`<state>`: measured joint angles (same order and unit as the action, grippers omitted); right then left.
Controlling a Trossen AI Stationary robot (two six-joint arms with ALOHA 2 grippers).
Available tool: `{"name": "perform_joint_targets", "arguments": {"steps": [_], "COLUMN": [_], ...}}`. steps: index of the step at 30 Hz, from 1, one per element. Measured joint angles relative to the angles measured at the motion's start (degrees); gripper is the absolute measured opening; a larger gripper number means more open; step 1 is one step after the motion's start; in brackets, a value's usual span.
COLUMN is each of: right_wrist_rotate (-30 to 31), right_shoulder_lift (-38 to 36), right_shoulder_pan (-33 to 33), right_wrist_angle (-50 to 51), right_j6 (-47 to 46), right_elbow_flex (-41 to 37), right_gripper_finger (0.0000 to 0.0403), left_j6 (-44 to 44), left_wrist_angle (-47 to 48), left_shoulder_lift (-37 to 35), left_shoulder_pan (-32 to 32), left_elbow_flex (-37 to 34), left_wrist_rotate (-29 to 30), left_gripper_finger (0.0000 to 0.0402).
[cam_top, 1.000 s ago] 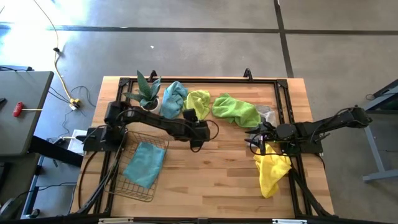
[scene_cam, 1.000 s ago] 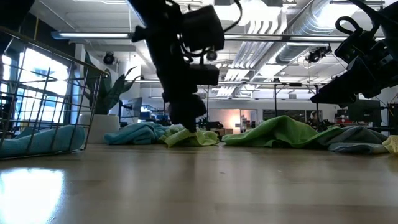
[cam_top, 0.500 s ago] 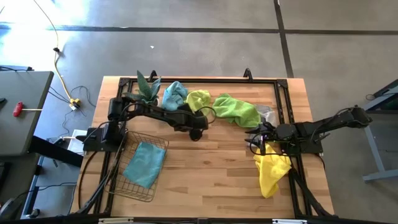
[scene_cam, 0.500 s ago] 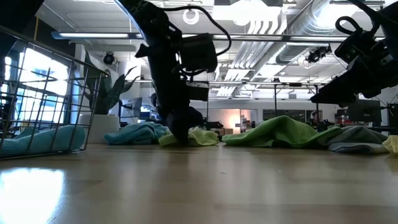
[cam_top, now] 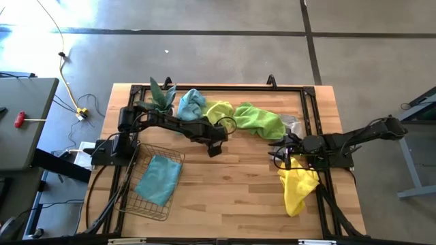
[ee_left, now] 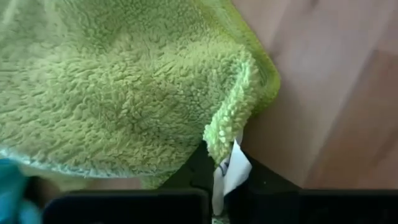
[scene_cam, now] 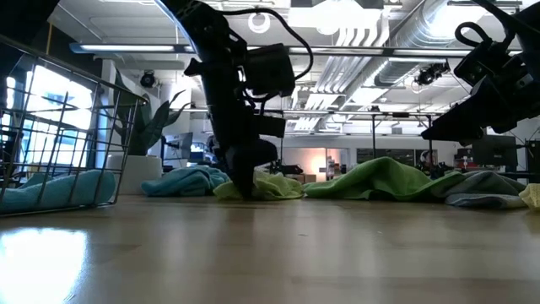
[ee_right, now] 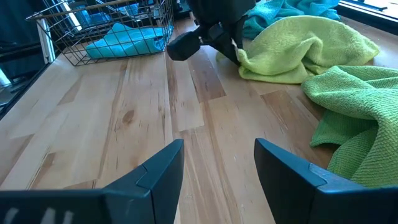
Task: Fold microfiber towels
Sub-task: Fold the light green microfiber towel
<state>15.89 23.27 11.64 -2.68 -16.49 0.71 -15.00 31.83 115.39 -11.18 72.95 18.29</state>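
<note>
The fluffy yellow-green microfiber towel (cam_top: 218,109) you are working on is lying crumpled at the back of the pale wooden table (cam_top: 231,190), between a crumpled teal blue towel (cam_top: 191,103) and a larger lime green towel (cam_top: 259,120). Your left gripper (cam_top: 214,143) is pinching its near corner, right at the white care tag (ee_left: 231,171), fingers clamped tight on the hem; taking it by a corner is probably how you are going to drag it out flat onto the bare wood in front. Your right gripper (ee_right: 219,163) is waiting with its fingers half open and gripping nothing, above a bright yellow towel (cam_top: 297,190) lying near the table's right edge. A folded teal cloth (cam_top: 160,178) is sitting in the dark wire-mesh basket (cam_top: 136,199), likely already done
</note>
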Motion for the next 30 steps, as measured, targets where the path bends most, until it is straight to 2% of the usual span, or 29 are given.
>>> {"name": "perform_joint_targets", "arguments": {"steps": [4, 8, 15, 19, 30], "right_wrist_rotate": [0.0, 0.0, 0.0, 0.0, 0.0], "right_shoulder_lift": [0.0, 0.0, 0.0, 0.0, 0.0], "right_shoulder_pan": [0.0, 0.0, 0.0, 0.0, 0.0], "right_wrist_angle": [0.0, 0.0, 0.0, 0.0, 0.0], "right_j6": [0.0, 0.0, 0.0, 0.0, 0.1], "right_elbow_flex": [0.0, 0.0, 0.0, 0.0, 0.0], "right_gripper_finger": [0.0188, 0.0188, 0.0188, 0.0188, 0.0188], "left_j6": [-1.1, -1.4, 1.6, 3.3, 7.5], "left_wrist_angle": [-0.3, 0.2, 1.4, 1.6, 10.6], "left_shoulder_lift": [-0.5, -1.1, -2.1, -2.3, -2.6], "left_shoulder_pan": [1.2, 4.3, 10.6, 13.6, 18.1], "left_elbow_flex": [0.2, 0.7, 5.6, 8.8, 20.1], "left_wrist_rotate": [-8.9, -18.9, -27.5, -30.4, -29.9], "left_gripper_finger": [0.0020, 0.0005, 0.0005, 0.0002, 0.0004]}}
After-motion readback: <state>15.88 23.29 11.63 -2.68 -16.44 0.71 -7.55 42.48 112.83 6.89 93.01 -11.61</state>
